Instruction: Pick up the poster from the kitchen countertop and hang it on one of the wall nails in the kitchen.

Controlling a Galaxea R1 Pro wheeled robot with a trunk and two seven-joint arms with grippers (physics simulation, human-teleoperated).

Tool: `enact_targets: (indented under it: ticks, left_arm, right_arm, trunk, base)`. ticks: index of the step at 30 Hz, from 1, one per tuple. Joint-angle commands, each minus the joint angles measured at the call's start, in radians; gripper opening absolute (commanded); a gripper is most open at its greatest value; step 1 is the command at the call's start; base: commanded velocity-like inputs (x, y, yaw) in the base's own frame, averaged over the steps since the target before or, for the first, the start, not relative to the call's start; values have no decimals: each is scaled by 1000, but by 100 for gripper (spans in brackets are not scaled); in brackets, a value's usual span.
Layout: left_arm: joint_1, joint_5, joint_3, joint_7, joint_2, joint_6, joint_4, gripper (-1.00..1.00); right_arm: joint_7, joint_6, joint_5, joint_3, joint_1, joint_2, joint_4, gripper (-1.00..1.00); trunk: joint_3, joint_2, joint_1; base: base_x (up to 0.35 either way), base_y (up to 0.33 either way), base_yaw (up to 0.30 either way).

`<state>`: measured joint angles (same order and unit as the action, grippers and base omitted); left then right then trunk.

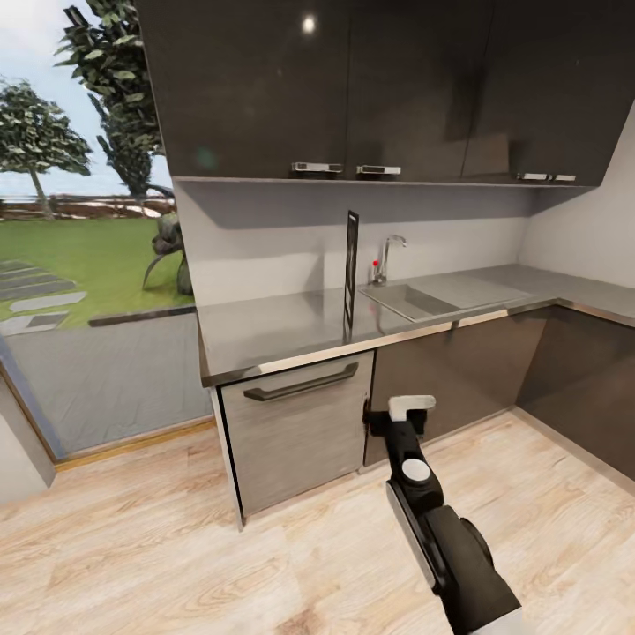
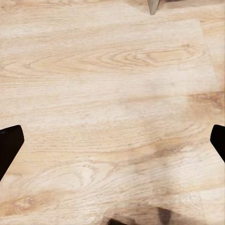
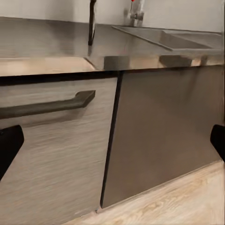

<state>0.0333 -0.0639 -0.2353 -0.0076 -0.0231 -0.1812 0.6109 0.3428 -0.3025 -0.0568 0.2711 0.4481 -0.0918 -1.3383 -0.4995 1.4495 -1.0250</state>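
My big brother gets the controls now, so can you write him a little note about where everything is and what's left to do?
Right gripper: jaws open, empty, held out towards the cabinet front below the kitchen countertop.
Left gripper: jaws open, empty, facing the wooden floor.
The poster stands upright on the countertop, seen edge-on, left of the sink and tap.
Done: the robot faces the counter.
Left: reach in, grasp the poster, find a wall nail, hang it.
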Motion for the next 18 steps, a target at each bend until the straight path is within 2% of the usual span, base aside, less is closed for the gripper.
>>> enact_targets:
  ticks: [1, 5, 6, 7, 10, 13, 18]
  left_arm:
    - [0, -7, 1, -1, 0, -1, 1, 100]
    - [0, -7, 1, 0, 0, -1, 1, 100]
    - [0, -7, 1, 0, -1, -1, 1, 100]
    - [0, -7, 1, 0, -1, -1, 1, 100]
    - [0, -7, 1, 0, -1, -1, 1, 100]
    - [0, -7, 1, 0, -1, -1, 1, 100]
    - [0, -7, 1, 0, -1, -1, 1, 100]
  right_arm:
    - [15, -12, -5, 3, 14, -3, -1, 100]
    - [93, -27, 10, 7, 102, -27, 13, 100]
    - [124, -101, 95, 9, 206, -38, 40, 100]
    - [127, -119, 117, 9, 222, -38, 45, 100]
    - [132, -141, 149, 12, 244, -40, 48, 100]
    - [132, -145, 155, 13, 247, -40, 51, 100]
    - [131, -146, 159, 15, 248, -40, 53, 100]
  trunk:
    - [-1, 1, 0]
    - [-1, 1, 0]
    - [-1, 1, 0]
    - [-1, 1, 0]
    - [-1, 1, 0]
    - [-1, 1, 0]
    - [-1, 1, 0]
  base:
    - [0, 0, 0]
    - [0, 0, 0]
    - [0, 0, 0]
    - [0, 0, 0]
    - [3, 0, 0]
    - [115, 0, 0]
    - [269, 0, 0]
